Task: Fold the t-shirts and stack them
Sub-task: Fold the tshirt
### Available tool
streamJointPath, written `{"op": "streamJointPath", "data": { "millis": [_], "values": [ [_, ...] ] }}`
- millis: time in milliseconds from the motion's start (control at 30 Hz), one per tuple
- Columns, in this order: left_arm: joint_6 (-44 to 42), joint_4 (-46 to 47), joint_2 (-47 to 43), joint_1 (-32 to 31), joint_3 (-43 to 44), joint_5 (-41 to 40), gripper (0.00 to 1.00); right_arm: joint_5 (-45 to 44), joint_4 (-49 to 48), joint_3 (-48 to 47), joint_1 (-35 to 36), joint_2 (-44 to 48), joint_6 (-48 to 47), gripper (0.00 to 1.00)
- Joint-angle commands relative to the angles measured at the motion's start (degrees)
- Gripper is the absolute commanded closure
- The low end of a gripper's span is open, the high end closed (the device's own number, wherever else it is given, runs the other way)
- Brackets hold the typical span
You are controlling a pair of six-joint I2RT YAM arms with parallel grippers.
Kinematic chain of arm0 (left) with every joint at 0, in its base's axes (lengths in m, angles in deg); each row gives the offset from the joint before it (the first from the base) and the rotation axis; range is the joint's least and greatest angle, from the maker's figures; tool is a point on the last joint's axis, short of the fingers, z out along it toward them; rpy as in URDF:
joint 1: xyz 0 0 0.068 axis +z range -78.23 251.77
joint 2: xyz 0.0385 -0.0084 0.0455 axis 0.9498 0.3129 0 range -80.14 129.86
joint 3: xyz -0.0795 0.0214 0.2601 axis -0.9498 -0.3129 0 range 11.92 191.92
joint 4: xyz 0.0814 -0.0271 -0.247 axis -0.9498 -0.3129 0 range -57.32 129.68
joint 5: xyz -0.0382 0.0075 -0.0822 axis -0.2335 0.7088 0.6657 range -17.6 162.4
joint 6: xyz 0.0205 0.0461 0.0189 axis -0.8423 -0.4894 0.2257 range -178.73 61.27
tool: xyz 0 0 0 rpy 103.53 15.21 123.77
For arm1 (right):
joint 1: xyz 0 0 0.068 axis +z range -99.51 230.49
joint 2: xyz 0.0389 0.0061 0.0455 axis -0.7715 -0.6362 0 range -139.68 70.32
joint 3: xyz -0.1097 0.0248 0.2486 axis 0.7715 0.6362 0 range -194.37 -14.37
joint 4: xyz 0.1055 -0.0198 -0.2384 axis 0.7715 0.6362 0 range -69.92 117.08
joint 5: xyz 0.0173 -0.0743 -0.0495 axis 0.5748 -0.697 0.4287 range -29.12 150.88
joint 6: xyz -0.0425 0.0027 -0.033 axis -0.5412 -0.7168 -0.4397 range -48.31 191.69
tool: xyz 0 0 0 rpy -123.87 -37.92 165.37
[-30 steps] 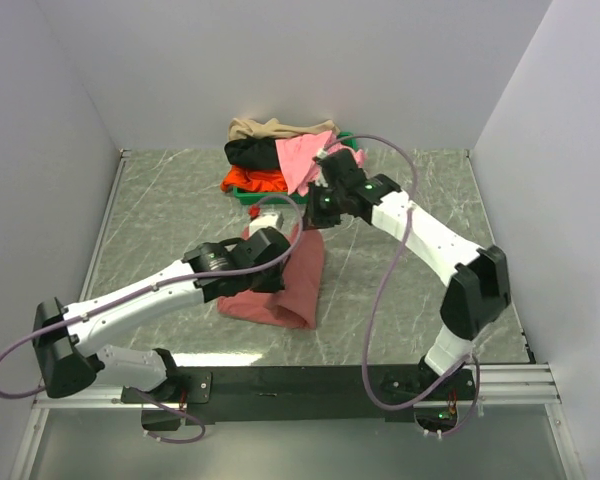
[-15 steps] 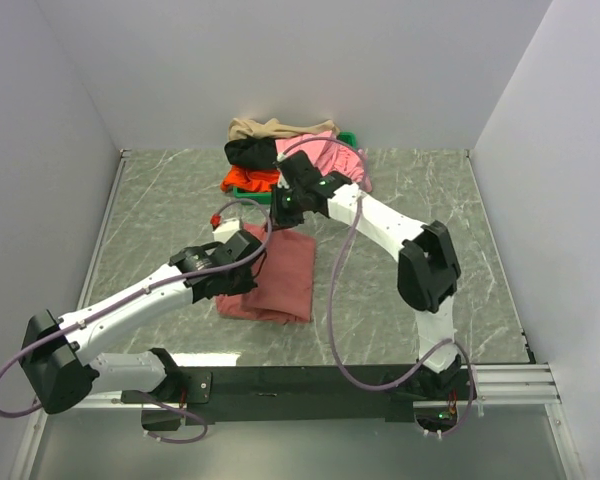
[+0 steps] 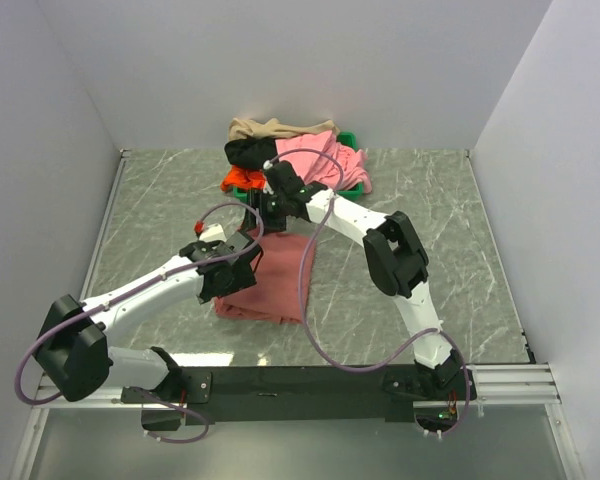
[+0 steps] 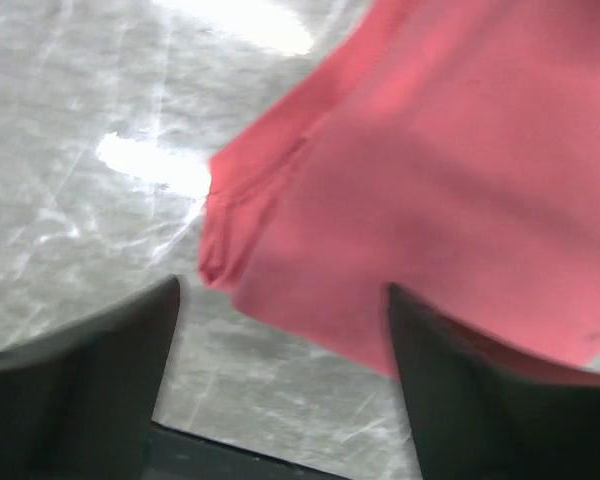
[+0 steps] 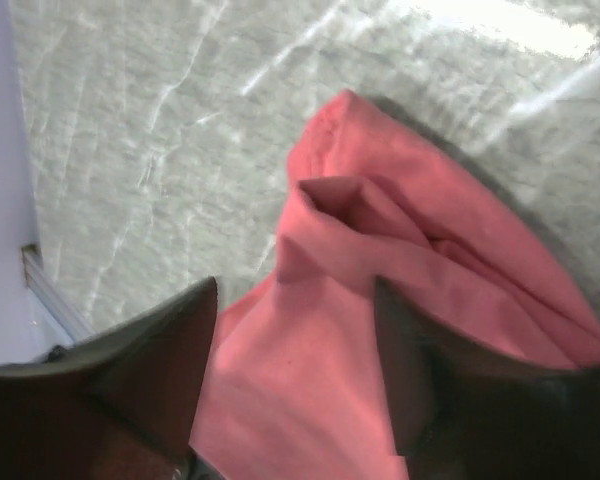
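Dusty brick-red cloth t-shirt (image 3: 283, 278) is flanked by both grippers, one at each end, mid-table.

Left gripper (image 4: 280, 300) is seen with jaws spread wide and nothing held, set over the shirt's near-left edge, where a hemmed corner is visible just ahead of it. The shirt's long axis is judged to run near to far, tilted slightly right. The cloth lies partly folded on the grey-green marble-look table (image 3: 160, 220). Right gripper (image 5: 295, 298) is also seen wide apart and empty, over the bunched far end. Each arm is thus nearest to its own end. Behind, light pink t-shirt (image 3: 325, 160), bright orange-red t-shirt (image 3: 242, 180), black t-shirt (image 3: 246, 152) and tan t-shirt (image 3: 265, 128) are heaped on the shallow green plastic tray (image 3: 350, 140). No brand, label or writing can be read.
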Motion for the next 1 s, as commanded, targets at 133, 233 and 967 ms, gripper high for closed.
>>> {"op": "streamJointPath", "data": {
  "millis": [133,233,967],
  "values": [
    [3.8,-2.9,-5.3,0.6,0.4,-0.4,0.01,2.6,-5.3,0.6,-0.7,7.7,-1.2,0.2],
    [6.1,-2.1,-7.0,0.6,-0.7,1.3,0.01,1.0,-5.8,5.3,-1.4,13.1,-3.6,0.19],
    [13.6,15.7,-15.8,0.6,-16.5,15.1,0.01,0.8,-10.3,25.1,-6.7,12.0,-7.5,0.18]
  ]
}}
